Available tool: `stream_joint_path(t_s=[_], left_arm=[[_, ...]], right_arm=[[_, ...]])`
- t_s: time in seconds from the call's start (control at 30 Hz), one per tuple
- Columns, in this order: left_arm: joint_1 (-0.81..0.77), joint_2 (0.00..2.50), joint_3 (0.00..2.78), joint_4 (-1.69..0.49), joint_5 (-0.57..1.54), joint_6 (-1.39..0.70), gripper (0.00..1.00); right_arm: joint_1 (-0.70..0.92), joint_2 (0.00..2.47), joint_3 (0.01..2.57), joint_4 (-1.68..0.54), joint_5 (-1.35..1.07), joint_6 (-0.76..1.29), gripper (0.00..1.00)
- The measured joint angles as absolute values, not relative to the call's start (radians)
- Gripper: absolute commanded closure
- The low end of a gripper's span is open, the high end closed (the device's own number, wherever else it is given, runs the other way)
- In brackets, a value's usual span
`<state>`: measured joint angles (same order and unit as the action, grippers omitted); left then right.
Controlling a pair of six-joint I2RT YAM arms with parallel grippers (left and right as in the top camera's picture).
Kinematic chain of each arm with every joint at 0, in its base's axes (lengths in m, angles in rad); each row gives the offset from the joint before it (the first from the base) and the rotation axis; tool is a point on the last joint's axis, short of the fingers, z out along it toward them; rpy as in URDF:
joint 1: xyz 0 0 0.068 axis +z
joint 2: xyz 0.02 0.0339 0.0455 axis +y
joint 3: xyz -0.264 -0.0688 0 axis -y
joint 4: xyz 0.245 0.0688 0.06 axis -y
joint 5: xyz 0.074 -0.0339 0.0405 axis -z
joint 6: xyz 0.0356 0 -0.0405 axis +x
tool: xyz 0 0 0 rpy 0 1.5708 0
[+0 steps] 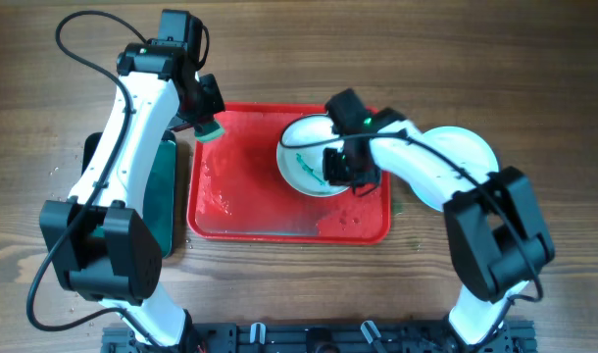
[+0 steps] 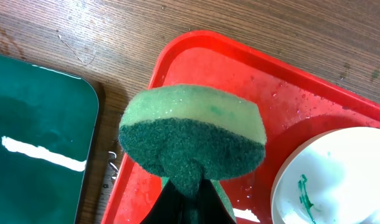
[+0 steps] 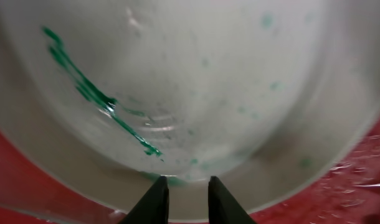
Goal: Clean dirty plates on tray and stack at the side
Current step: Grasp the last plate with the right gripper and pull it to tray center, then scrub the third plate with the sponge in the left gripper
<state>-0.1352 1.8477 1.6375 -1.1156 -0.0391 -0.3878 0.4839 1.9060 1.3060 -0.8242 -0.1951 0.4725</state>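
Overhead: red tray (image 1: 240, 211) mid-table, floor wet. White plate (image 1: 301, 147) sits in its upper-right part, with a green smear (image 1: 304, 162) across the middle. Right gripper (image 1: 343, 178) is over the plate's lower-right rim and covers that edge. Second plate (image 1: 473, 147), pale, lies on the table (image 1: 299, 49) just right of the tray. The right arm (image 1: 417, 167) crosses it and hides its left side, so can't tell if it's one plate or a stack, or clean or dirty. Left gripper (image 1: 205, 120) is at the tray's upper-left corner, clamped on a green sponge (image 1: 210, 131). Black tray (image 1: 168, 196) with green inside is just left of the red one, mostly under the left arm (image 1: 132, 127).

Left wrist: sponge fills the centre, pale green layer over dark scrub layer, pinched from below. It blocks much of the tray corner. It's held clear of the tray. Plate is cut off at bottom right, black tray at left.

Right wrist: plate fills nearly the whole frame, blurred, smear running from top left to centre. Fingers (image 3: 157, 202) stand narrowly apart with tips at the near rim. Can't tell if they pinch it or just rest there. Only slivers of red tray show at the bottom corners.
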Motion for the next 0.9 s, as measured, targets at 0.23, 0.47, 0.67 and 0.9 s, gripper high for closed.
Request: stream_joint_path(t_s=[0.23,0.47,0.67,0.9], left_arm=[[-0.135,1.848,1.637,-1.116,-0.039,-0.388,0.96],[-0.135,1.848,1.637,-1.116,-0.039,-0.388,0.96],[-0.135,1.848,1.637,-1.116,-0.039,-0.388,0.96],[-0.136,1.848,1.637,-1.116,-0.039,-0.388,0.96]], right_arm=[[0.347,1.868,1.394,-0.703,-0.113,0.205,0.67],[0.311,1.988,1.394,-0.653,-0.133,0.032,0.65],[0.311,2.047,1.394,-0.649,-0.177,0.015,0.94],[0.351,2.078,1.394,-0.665,-0.3,0.253,0.96]])
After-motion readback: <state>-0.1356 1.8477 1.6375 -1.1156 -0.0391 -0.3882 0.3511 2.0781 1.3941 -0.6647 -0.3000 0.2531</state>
